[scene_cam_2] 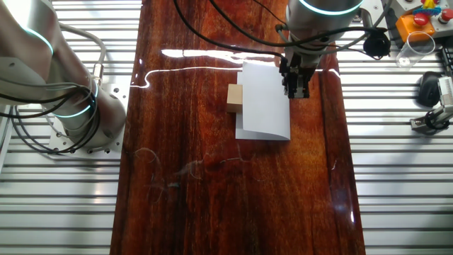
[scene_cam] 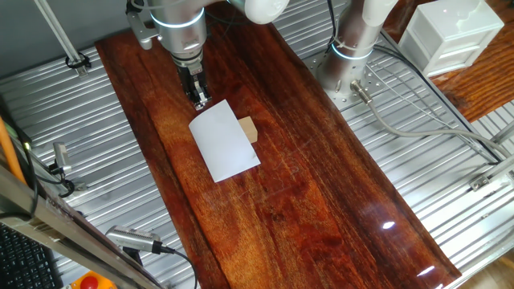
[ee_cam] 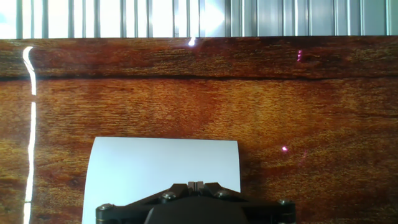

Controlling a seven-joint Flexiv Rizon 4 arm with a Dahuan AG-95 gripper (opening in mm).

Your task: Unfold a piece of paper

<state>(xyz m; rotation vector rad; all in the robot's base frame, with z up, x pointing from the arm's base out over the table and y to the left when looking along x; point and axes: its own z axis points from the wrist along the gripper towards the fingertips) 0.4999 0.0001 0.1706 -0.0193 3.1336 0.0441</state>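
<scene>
You can't see the paper's (ee_cam: 163, 171) near edge under the gripper (ee_cam: 196, 184), or if its fingers pinch it.

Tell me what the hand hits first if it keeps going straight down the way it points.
Probably the paper: the hand points down at its edge. It may just miss and meet the table; depth is unclear.

No readable text, no labels, no brand marks, no numbers, no signs in any view, white paper (scene_cam: 225, 140) blank, wooden tabletop (scene_cam: 321, 193) unmarked
</scene>
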